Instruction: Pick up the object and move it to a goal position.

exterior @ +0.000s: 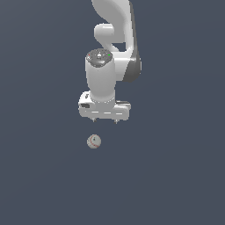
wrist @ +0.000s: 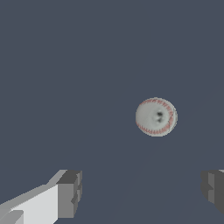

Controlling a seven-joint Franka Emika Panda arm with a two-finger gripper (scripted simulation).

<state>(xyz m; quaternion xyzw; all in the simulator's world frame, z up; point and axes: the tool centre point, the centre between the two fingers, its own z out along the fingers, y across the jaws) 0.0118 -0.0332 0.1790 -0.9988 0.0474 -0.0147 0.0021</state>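
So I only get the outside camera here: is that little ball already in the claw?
Observer: No. In the wrist camera the ball lies apart from the gripper, with nothing between the two fingers.
Operator: Is the claw open, then?
Observer: Yes, the wrist camera shows the fingers spread wide, wider than the ball.
Operator: What sort of ball is it? From here it is a pale dot.
Observer: Close up it is off-white with thin red stitch lines, like a baseball.
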